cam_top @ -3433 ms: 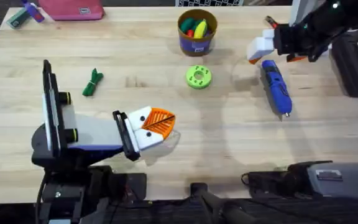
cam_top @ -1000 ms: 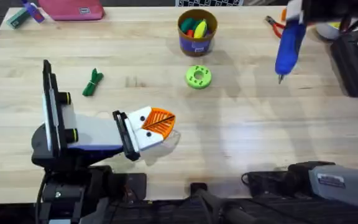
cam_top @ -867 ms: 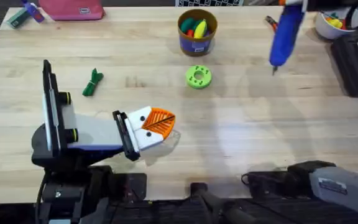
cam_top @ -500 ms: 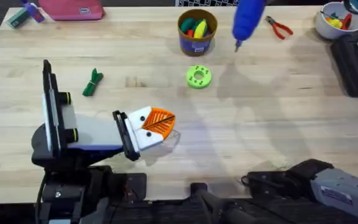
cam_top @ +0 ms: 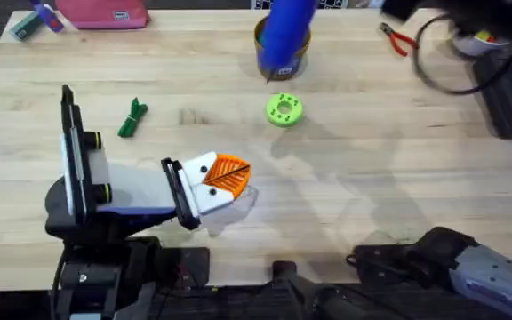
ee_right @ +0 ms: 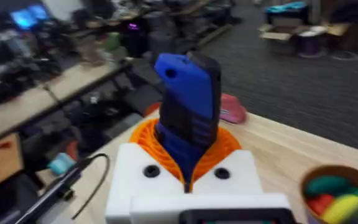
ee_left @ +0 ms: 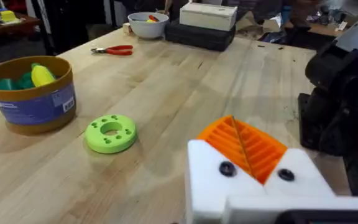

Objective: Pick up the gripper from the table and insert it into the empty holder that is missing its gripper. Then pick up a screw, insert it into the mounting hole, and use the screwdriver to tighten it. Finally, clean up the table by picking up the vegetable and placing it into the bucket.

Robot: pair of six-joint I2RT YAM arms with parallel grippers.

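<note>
While your right gripper [ee_right: 188,163] pinches the screwdriver [cam_top: 287,36] at the overhead frame's top centre, you're in the tightening step. Left gripper [ee_left: 252,163] sits pressed together at lower left. Next, I judge, bring the tip down to that mount's screw.

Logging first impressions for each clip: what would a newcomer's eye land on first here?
The blue screwdriver, clamped in the right hand, hangs in the air at the table's far side, over the bucket. Next comes the left hand, its orange pads shut, low over the near left of the table, with the bright green disc beyond it.
</note>
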